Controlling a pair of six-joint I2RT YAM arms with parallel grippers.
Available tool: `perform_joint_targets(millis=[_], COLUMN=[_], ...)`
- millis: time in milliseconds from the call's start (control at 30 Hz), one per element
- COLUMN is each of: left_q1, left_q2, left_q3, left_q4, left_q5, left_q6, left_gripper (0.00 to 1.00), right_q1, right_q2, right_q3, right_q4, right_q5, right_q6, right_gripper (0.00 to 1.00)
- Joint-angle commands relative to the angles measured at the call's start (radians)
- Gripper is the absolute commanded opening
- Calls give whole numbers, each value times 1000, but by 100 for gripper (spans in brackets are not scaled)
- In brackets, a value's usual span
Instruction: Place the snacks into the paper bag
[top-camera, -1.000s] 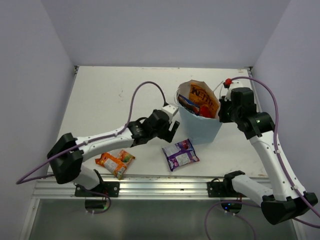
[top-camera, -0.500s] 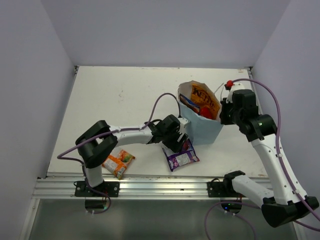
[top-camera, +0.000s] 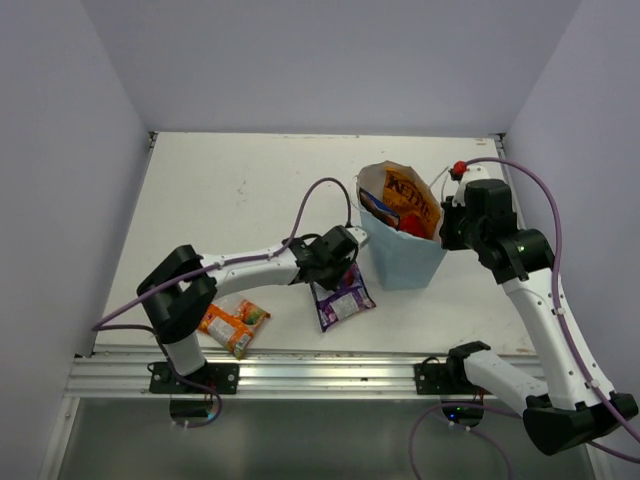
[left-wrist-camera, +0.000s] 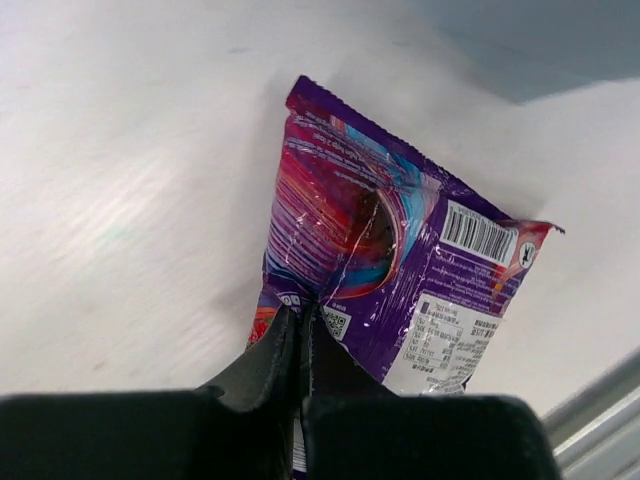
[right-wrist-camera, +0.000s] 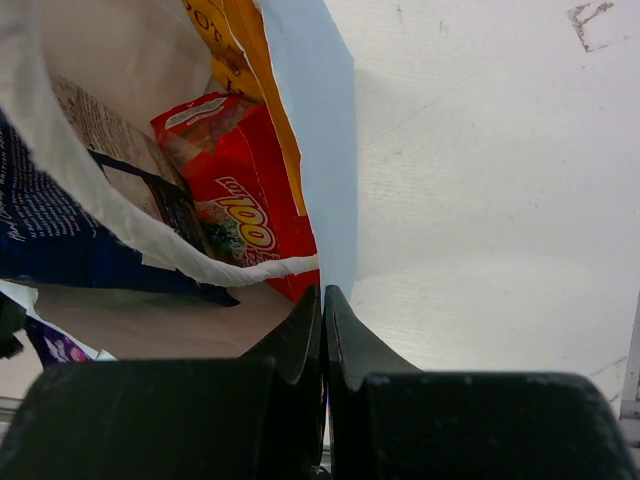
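Purple-white packet (left-wrist-camera: 380, 270) is being lifted off the table (top-camera: 230, 190), just near-left of the light blue paper bag (top-camera: 405, 262). Left gripper (left-wrist-camera: 303, 318) is pinching one edge of it, jaws closed on the foil. Right gripper (right-wrist-camera: 322, 300) is clamping the bag's right rim (jaws tight together on the paper). Kettle bag (top-camera: 410, 190), blue packet (right-wrist-camera: 60, 240) and red packet (right-wrist-camera: 240, 215) are sitting inside. Orange-white packet (top-camera: 230, 325) is lying at the near left, well apart.

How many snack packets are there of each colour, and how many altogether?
Big orange packet: 1
Blue packet: 1
Red packet: 1
Purple packet: 1
Orange-and-white packet: 1
Total: 5
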Motion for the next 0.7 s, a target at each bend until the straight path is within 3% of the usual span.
perform_joint_targets(millis=[0,167,300,367,433,500,567,667], left_q1=[58,148,165,166,166,160,149,129], left_q2=[-65,-39,62,147,175,133,29,-50], left_q3=[135,402,753,1011,1148,1103,954,851], left_q4=[-258,-424,-492,-503,-449,-246,-31,56], left_q5=[-389,-659,-802,-851,-836,-732,-579,-407], left_q6=[-45,-64,-8,23,80,156,190,181], left_gripper=[0,0,0,0,0,0,0,0], right_q1=[4,4,4,4,4,4,6,4], right_q2=[-18,-13,-13,-18,-21,-29,-32,-36], right_q3=[8,8,9,15,18,18,20,20], right_q4=[21,31,34,31,25,21,14,11], right_q5=[1,-8,-13,-13,-7,-2,3,10], right_q6=[3,1,3,4,1,0,-3,-3], right_gripper=[0,0,0,0,0,0,0,0])
